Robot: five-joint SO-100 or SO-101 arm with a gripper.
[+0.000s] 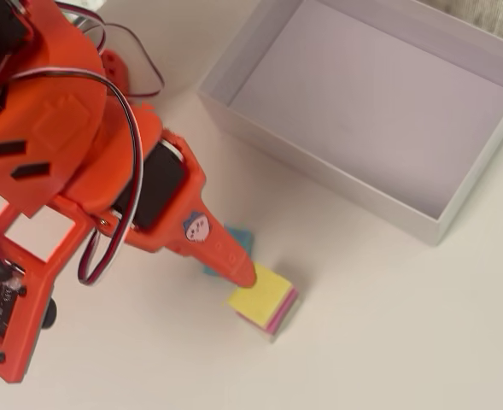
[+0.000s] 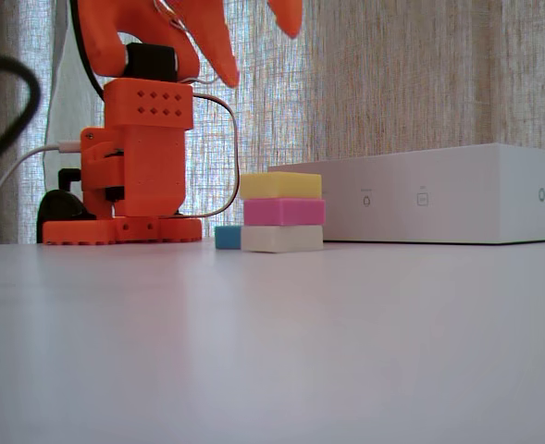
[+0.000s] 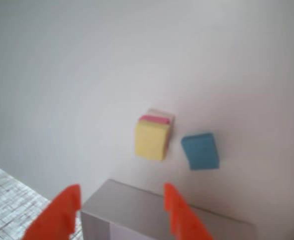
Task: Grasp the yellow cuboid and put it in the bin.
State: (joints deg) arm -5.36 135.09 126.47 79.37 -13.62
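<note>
Hovering spread-fingered, the tool (image 3: 124,210) hangs just above the yellow cuboid (image 3: 151,140).

The pale, matte tabletop (image 2: 272,351) carries the bin (image 1: 336,184), the orange arm's base (image 2: 122,229), a blue block (image 2: 227,238) and a white block (image 2: 282,239) at the bottom of a small stack; the blue block seems to sit just beside that stack.

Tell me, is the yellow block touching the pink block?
Touching. In the fixed view the yellow block lies flat directly on the pink block, with no gap between them.
</note>
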